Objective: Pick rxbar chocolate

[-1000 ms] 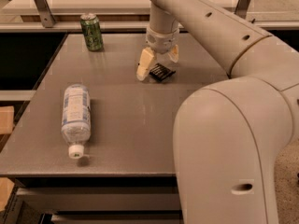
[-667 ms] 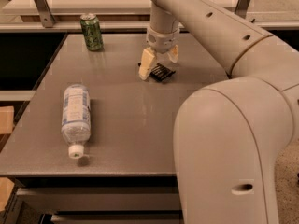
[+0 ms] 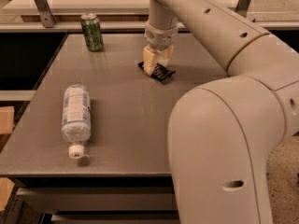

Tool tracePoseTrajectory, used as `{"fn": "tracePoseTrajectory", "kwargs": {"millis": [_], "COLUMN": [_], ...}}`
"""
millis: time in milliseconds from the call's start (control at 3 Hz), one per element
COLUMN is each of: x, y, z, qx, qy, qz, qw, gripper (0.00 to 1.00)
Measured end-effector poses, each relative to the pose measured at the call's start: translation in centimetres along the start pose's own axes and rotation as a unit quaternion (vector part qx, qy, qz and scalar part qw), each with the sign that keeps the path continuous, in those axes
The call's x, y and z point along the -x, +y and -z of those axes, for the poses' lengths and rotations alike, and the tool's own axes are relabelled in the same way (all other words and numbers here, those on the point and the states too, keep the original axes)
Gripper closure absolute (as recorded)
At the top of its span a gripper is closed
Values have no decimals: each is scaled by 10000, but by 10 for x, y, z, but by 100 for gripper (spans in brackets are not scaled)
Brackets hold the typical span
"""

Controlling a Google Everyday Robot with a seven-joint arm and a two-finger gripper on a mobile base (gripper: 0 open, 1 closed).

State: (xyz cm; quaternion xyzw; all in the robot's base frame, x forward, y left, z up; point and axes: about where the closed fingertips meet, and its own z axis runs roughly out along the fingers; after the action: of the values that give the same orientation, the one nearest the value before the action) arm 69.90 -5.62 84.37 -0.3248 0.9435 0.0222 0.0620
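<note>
Black rxbar chocolate [image 3: 165,73], partly hidden beneath tool [image 3: 156,67]

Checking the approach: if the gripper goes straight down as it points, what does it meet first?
The rxbar chocolate, flat on the table right under the gripper; whether they touch is unclear.

The gripper [image 3: 157,65], at the glossy black-wrapped bar [image 3: 162,73], has matt cream plastic fingers [image 3: 149,61]. Left of the fingers: shiny green metal can [image 3: 92,31], clear plastic bottle [image 3: 76,118]. Bench [image 3: 126,125]: matt, speckled grey.
</note>
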Motion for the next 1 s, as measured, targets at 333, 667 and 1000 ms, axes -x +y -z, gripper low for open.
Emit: {"fn": "tracePoseTrajectory", "kwargs": {"millis": [333, 667, 1000], "x": [0, 4, 3], "y": [0, 0, 2], "z": [1, -1, 7], "qx": [0, -18, -131], "qy": [0, -66, -88], "qz": [-1, 1, -30], "qw": [10000, 10000, 9999], "gripper": [100, 100, 100]}}
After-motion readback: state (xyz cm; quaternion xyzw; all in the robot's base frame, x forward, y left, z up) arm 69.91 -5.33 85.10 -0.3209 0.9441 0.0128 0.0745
